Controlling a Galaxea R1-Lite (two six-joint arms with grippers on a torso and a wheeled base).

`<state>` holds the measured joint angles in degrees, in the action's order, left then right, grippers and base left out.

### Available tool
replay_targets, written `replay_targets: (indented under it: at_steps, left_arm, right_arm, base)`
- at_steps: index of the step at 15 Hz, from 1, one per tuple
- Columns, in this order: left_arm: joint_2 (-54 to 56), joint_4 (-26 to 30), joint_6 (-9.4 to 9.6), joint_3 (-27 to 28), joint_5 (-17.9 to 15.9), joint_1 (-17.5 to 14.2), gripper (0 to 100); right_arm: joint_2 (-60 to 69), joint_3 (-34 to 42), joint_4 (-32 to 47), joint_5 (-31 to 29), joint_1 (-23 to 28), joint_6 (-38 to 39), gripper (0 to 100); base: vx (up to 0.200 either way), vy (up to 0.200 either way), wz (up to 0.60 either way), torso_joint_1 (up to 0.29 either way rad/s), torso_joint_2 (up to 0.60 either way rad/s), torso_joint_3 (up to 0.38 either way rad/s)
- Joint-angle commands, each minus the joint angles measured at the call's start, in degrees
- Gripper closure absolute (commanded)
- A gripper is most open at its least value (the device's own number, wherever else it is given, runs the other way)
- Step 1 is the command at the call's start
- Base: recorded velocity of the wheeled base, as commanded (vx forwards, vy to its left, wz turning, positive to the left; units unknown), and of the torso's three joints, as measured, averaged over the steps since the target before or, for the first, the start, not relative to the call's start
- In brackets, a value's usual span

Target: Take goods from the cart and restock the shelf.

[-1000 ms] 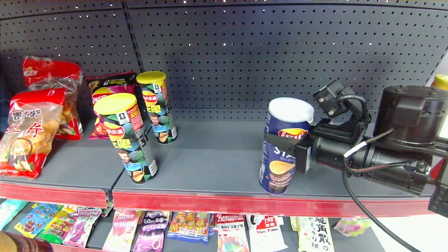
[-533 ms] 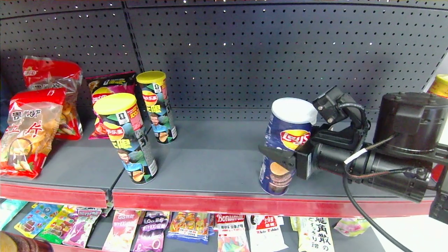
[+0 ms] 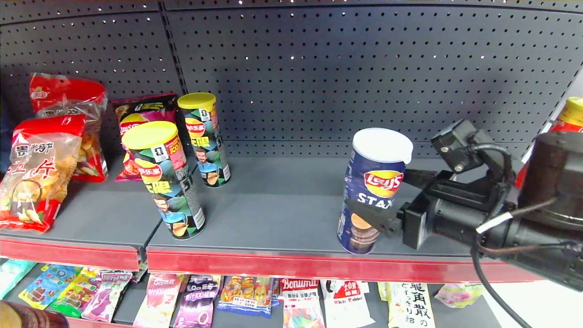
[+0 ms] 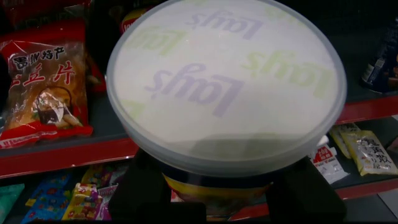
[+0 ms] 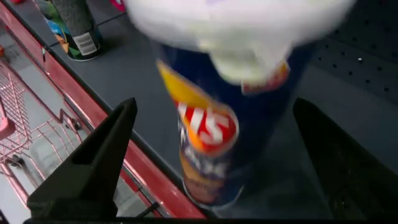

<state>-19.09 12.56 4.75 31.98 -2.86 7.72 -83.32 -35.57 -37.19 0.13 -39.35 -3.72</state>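
Right jaws spread wide, level, flanking the upright blue can [image 3: 375, 182].

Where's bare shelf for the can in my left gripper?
White-lidded can should fit on the bare shelf between front yellow-lidded can and blue can. Left end is crowded with snack bags.

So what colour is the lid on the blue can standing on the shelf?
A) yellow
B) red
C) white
C: the blue can near the front edge of the shelf has a white lid.
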Motion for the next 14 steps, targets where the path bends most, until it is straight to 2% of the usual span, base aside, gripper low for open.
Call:
replay_targets:
  at_steps: [1, 5, 6, 7, 8, 9, 10, 12, 14]
  left_arm:
    - [-0.07, 0.01, 0.08, -0.16, -0.21, 0.02, 100]
    - [-0.51, 0.01, 0.08, -0.07, -0.48, 0.02, 100]
    - [-0.60, 0.01, 0.08, -0.07, -0.56, 0.11, 100]
    - [-1.21, 0.01, 0.08, 0.10, -0.74, 0.11, 100]
    - [-1.56, -0.08, 0.08, 0.54, -1.18, 0.19, 100]
    - [-1.83, -0.08, 0.08, 0.90, -1.79, 0.19, 100]
    - [-2.27, -0.08, 0.08, 1.33, -3.29, 0.19, 100]
    - [-2.09, 0.10, 0.08, 1.25, -5.13, 0.19, 100]
    - [-2.27, 0.01, 0.08, 1.33, -6.98, 0.19, 100]
  right_arm:
    - [8.53, 6.22, 0.02, -0.66, -0.81, 0.64, 0]
    - [18.72, 13.42, 0.54, -0.75, 0.06, 0.82, 0]
    - [21.98, 15.36, 1.95, -0.84, 4.55, -0.06, 0]
    - [25.93, 16.68, 6.34, 0.04, 14.30, -3.31, 0]
    - [30.68, 18.08, 10.47, 2.85, 20.89, -4.63, 0]
    - [34.02, 19.14, 12.94, 4.17, 23.53, -4.72, 0]
    - [42.54, 21.42, 19.53, 4.79, 26.78, -4.98, 0]
    - [55.99, 22.83, 28.40, 4.44, 27.13, -4.90, 0]
    - [68.47, 22.83, 41.85, 3.12, 27.40, -4.46, 0]
  base:
    - [0.000, 0.000, 0.00, 0.000, 0.00, 0.000]
    - [0.000, 0.000, 0.00, 0.000, 0.00, 0.000]
    - [0.000, 0.000, 0.00, 0.000, 0.00, 0.000]
    - [0.000, 0.000, 0.00, 0.000, 0.00, 0.000]
    - [0.000, 0.000, 0.00, 0.000, 0.00, 0.000]
    - [0.000, 0.000, 0.00, 0.000, 0.00, 0.000]
    - [0.000, 0.000, 0.00, 0.000, 0.00, 0.000]
    - [0.000, 0.000, 0.00, 0.000, 0.00, 0.000]
    - [0.000, 0.000, 0.00, 0.000, 0.00, 0.000]
